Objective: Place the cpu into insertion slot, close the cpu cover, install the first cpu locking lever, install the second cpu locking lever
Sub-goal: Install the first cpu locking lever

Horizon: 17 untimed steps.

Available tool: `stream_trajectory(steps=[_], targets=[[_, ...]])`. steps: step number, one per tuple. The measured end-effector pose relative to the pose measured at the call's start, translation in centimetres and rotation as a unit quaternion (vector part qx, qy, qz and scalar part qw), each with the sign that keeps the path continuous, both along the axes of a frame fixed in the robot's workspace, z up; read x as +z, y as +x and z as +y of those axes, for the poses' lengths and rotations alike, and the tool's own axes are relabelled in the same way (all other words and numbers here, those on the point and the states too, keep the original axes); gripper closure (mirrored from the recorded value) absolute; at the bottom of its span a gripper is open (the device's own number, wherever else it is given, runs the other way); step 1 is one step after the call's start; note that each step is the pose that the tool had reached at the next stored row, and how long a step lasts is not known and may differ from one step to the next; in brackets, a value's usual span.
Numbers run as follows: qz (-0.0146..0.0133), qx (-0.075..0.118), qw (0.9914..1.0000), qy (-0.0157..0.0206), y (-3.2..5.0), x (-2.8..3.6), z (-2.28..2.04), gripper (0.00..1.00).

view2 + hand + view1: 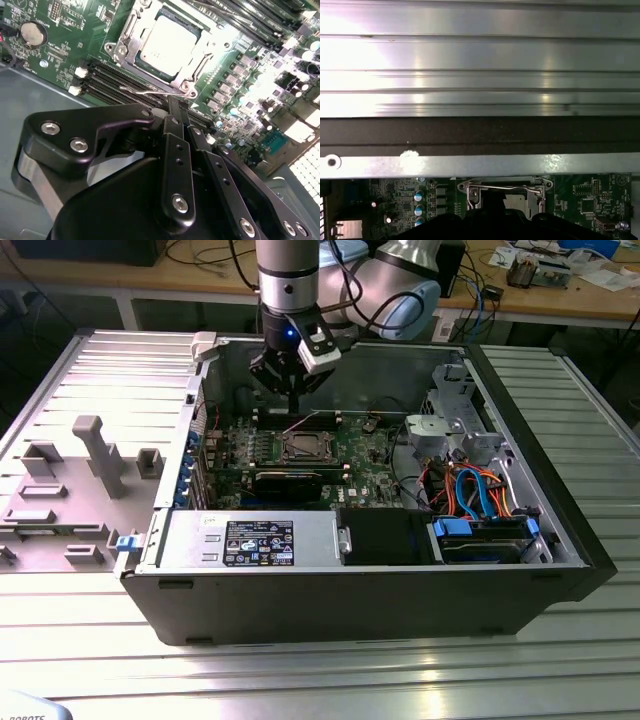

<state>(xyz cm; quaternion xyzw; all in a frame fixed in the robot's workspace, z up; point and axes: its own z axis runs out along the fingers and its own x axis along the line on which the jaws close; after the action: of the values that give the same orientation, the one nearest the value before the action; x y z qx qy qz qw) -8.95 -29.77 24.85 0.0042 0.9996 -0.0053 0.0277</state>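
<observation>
Black gripper (175, 107) linkages are seen closest to the lens in the second wrist view, with the two fingers pressed together, nothing visibly pinched between them, and their tips brought down close to a thin wire lever (150, 93). Whether the tips actually touch it cannot be told. At about 12 o'clock from the fingertips the cpu (167, 42) is seen already seated in the insertion slot (122, 50), its silvery top bright under the light. The cpu cover (197, 70) appears lowered as a thin metal frame around the chip.

In the exterior view the gripper (293, 392) is held over the green motherboard (365, 455) inside the open computer case (520, 440), with the slot (303, 447) just below it at about 6 o'clock.

The lever is judged to be light, springy and slippery steel wire; it is probably best pushed near its free bent end, not pinched. The chip is judged stiff but delicate underneath, so only its edges should be gripped. The cover is thin sheet metal and easily bent.
</observation>
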Motion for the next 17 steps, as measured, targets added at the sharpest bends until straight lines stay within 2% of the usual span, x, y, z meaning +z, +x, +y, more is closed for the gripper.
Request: stream_trajectory(steps=[2,3,4,7,12,15,17], targets=[[0.0,0.0,1.0,0.0006,0.0,-0.25,0.02,0.89],[0.0001,0.0,1.0,-0.0028,0.01,-0.46,0.1,0.89],[0.0,0.001,0.99996,-0.0085,0.01,-0.68,0.27,0.89],[0.0,0.003,0.99979,-0.0201,0.06,-0.91,0.69,0.89],[0.0,0.004,0.99977,-0.0211,0.22,-1.1,0.77,0.89],[-0.0001,0.004,0.99984,-0.0178,0.41,-1.26,0.77,0.89],[0.0,0.002,0.99985,-0.0172,0.49,-1.38,0.77,0.89]])
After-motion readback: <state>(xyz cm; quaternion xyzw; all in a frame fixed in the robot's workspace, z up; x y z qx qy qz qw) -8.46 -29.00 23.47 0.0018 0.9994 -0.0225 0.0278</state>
